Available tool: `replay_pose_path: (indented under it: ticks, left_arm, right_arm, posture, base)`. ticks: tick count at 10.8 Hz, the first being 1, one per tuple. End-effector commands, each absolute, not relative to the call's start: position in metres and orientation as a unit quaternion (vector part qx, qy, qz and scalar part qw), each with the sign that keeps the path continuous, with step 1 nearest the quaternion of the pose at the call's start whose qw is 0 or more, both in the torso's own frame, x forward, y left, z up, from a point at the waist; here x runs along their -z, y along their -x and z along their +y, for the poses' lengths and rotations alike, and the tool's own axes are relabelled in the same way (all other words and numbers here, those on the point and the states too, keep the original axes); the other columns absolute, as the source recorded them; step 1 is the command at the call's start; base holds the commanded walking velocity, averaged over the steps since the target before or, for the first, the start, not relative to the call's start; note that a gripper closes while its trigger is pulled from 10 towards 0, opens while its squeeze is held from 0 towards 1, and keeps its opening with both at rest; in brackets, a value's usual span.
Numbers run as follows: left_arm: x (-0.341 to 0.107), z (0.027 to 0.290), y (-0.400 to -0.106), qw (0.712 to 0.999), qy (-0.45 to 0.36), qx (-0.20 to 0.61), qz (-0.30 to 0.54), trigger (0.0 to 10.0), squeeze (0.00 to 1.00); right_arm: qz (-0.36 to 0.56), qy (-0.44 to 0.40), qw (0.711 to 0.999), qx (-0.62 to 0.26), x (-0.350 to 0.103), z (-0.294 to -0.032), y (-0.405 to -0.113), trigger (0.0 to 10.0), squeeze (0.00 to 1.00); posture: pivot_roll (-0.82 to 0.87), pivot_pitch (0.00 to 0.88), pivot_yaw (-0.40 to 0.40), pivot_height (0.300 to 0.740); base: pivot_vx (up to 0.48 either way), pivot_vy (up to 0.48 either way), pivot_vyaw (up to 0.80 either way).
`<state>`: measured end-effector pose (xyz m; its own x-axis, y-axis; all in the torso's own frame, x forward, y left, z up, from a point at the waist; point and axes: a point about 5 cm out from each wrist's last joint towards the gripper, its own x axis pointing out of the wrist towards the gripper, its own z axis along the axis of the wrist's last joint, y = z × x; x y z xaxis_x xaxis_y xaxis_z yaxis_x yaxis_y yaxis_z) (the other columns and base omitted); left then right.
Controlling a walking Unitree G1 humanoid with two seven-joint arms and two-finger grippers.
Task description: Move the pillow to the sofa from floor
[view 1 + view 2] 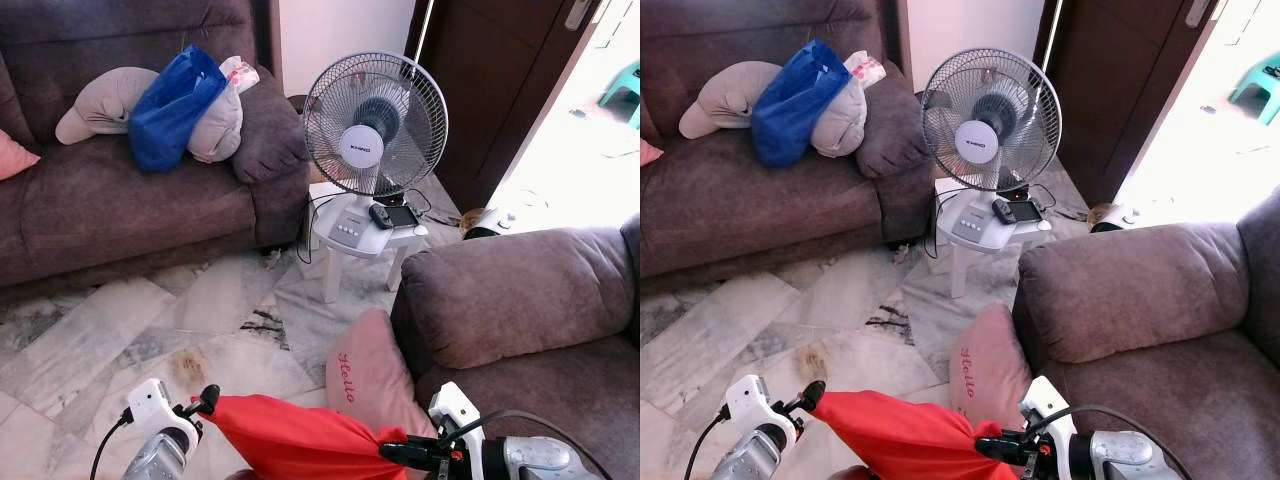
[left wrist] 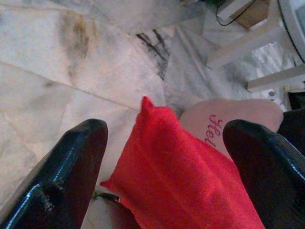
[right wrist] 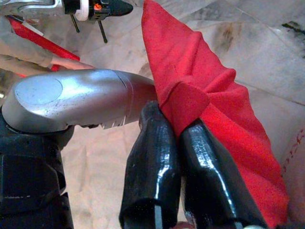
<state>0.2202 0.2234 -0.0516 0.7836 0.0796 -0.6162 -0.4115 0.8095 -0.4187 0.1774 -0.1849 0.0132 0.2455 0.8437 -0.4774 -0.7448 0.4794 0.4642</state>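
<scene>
The red pillow [image 1: 290, 440] runs off the lower edge at six o'clock in the head views, so its underside goes unseen. Behind it, the pink cushion [image 1: 368, 375] is partly covered — only its upper part and the stitched word show, and in the left wrist view that word is cut to its first letters by the red cloth. The right hand [image 3: 183, 157] pinches a fold of the pillow, and its two black fingers stay in view. The left hand [image 1: 205, 400] shows plainly, its two dark fingers open on either side of the pillow's corner. The items on the small white counter [image 1: 350, 235] under the fan [image 1: 375, 125] include a black phone-like device.
</scene>
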Motion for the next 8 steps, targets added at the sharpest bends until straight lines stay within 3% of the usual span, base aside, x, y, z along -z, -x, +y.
replay_pose_path:
  ticks: [1,5,8]
  left_arm:
    - [0.051,0.223,-0.223,0.896,0.289,-0.144,0.305,10.0,0.0]
    - [0.048,0.222,-0.233,0.876,0.33,-0.167,0.31,10.0,0.0]
    - [0.051,0.202,-0.237,0.867,0.331,-0.144,0.344,10.0,0.0]
  right_arm:
    - [0.314,-0.057,0.796,-0.514,-0.029,-0.187,-0.188,10.0,0.07]
    - [0.314,-0.057,0.796,-0.514,-0.034,-0.192,-0.182,10.0,0.08]
    - [0.318,-0.055,0.797,-0.511,-0.037,-0.197,-0.178,10.0,0.1]
  posture:
    - [0.02,0.036,-0.055,0.74]
    - [-0.03,0.051,-0.06,0.74]
    - [-0.06,0.059,-0.067,0.74]
  base:
    - [0.0,0.0,0.0]
    - [0.0,0.0,0.0]
    - [0.0,0.0,0.0]
